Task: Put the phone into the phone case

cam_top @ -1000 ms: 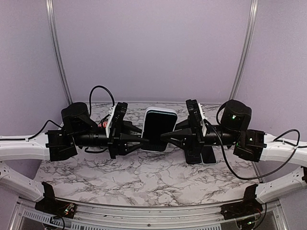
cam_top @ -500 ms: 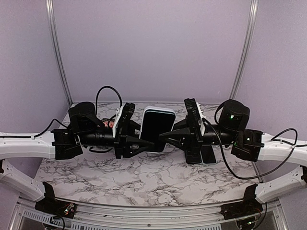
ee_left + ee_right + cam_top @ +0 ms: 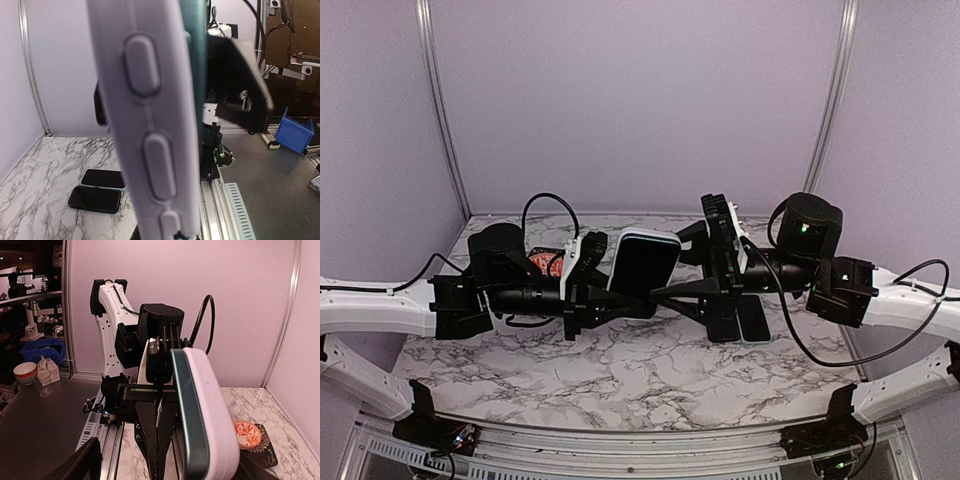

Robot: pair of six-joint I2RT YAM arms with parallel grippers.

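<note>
A dark-screened phone (image 3: 642, 268) sits in a white case (image 3: 655, 236), held upright above the table and tilted a little to the right. My left gripper (image 3: 623, 300) is shut on the case's lower end. In the left wrist view the case's side with its buttons (image 3: 145, 125) fills the middle of the frame. My right gripper (image 3: 678, 265) is open, with one finger on each side of the cased phone's right edge. In the right wrist view the dark phone edge (image 3: 187, 415) and the white case (image 3: 212, 405) stand between my spread fingers (image 3: 80, 462).
Two more phones lie flat side by side at the right of the marble table (image 3: 620, 380), one dark (image 3: 95, 200) and one in a light case (image 3: 102, 179). A red patterned dish (image 3: 246, 434) on a dark coaster sits behind my left arm.
My left arm has moved right and tilted the cased phone's top to the right. My right gripper has spread its fingers wider around the phone's right side.
</note>
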